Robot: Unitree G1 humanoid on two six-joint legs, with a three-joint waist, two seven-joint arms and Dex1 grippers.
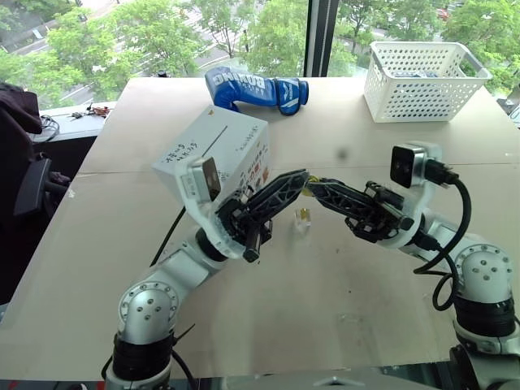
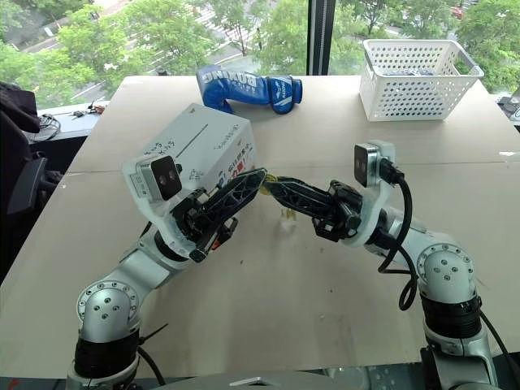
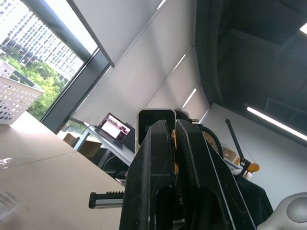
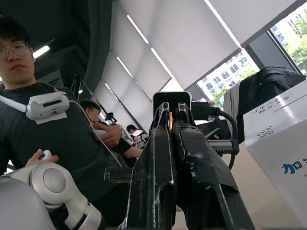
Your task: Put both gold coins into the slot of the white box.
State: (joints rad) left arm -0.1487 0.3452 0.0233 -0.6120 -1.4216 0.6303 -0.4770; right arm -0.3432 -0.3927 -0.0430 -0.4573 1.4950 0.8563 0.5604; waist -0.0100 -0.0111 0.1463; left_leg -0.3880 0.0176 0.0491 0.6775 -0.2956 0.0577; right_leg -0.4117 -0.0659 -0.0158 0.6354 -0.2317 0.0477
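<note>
The white box (image 1: 221,146) stands on the table behind my left arm, with its thin dark slot (image 1: 213,144) on the upper face. My two grippers meet tip to tip above the middle of the table. In the left wrist view, my left gripper (image 1: 301,178) is shut, and a sliver of gold coin (image 3: 175,146) shows between its fingers. The right wrist view shows my right gripper (image 1: 314,186) shut on a gold coin edge (image 4: 169,122) near its tips. I cannot tell whether this is one coin or two.
Below the meeting tips, a small clear block (image 1: 302,219) with a yellowish glint sits on the table. A blue boxing glove (image 1: 256,89) lies at the back. A white perforated basket (image 1: 421,80) is at the back right. A person (image 4: 43,124) shows in the right wrist view.
</note>
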